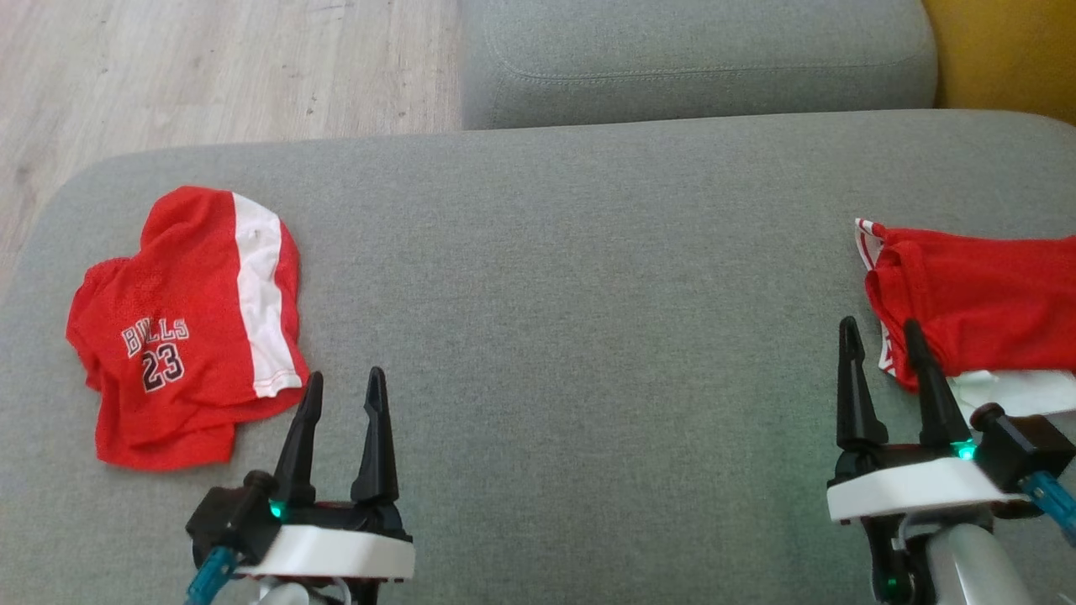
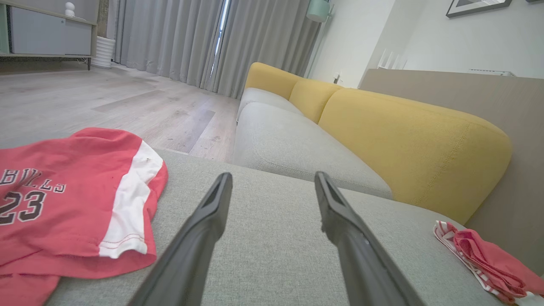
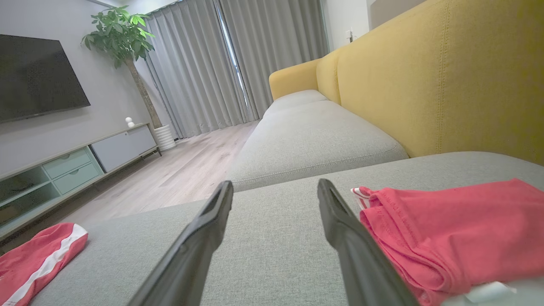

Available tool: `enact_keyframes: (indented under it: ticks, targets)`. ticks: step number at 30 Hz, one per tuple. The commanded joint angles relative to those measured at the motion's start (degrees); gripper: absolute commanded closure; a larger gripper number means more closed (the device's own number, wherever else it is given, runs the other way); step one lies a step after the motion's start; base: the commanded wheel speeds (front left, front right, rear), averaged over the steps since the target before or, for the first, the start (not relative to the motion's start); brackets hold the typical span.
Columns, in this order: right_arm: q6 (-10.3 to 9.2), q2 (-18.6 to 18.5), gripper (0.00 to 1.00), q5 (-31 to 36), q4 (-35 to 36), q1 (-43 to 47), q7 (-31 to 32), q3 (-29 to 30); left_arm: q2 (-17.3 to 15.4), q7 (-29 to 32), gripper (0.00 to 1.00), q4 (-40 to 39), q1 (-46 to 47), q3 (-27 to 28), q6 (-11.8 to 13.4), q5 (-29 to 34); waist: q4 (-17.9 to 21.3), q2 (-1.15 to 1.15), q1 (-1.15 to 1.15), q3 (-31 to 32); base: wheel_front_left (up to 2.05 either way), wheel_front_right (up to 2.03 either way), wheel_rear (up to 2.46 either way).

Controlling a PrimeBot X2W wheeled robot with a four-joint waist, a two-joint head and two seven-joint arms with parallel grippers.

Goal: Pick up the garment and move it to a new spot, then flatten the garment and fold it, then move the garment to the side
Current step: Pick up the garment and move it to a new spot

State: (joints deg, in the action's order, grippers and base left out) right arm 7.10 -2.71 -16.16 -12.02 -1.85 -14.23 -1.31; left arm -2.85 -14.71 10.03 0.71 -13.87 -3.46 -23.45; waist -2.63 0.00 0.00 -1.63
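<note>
Garment (image 1: pixel 185 328) lies crumpled at the left of the grey sofa seat (image 1: pixel 572 294); nothing seems begun.
Head view: the left gripper (image 1: pixel 345 378) is just beside its hem and the right gripper (image 1: pixel 880 328) is by a folded red piece (image 1: pixel 975 311), both spread wide and empty. Left wrist view: the garment (image 2: pixel 63 199) sits rumpled, apart from the fingers. Right wrist view: the folded piece (image 3: pixel 450 229) is close beside one finger; I cannot tell if they touch. Pick-up, flattening, folding and moving aside all appear left.
</note>
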Motion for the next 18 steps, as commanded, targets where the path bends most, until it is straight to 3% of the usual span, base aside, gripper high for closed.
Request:
enact_keyframes:
  ticks: [1, 11, 18]
  targets:
    - [0.39, -0.17, 0.0, -0.16, 2.01, -2.11, -0.76, -1.59, -0.03, -0.29, 0.0, -2.03, 1.99, 1.54, 0.51, 0.27, 0.01, 0.0, 0.0, -0.05, 0.0, 0.0, 0.0]
    - [0.39, -0.17, 0.0, -0.16, 1.61, -2.07, -0.76, -1.86, -0.03, -0.29, 0.0, -1.9, 2.29, 1.41, 0.45, 0.17, -0.37, 0.0, 0.0, -0.13, 0.0, 0.0, 0.0]
    - [0.39, -0.17, 0.0, -0.14, 1.2, -1.47, -0.76, -4.77, -0.03, -0.29, 0.0, -1.87, 2.68, 2.11, 0.94, 0.32, -4.36, 0.0, 0.0, 0.27, 0.0, 0.0, 0.0]
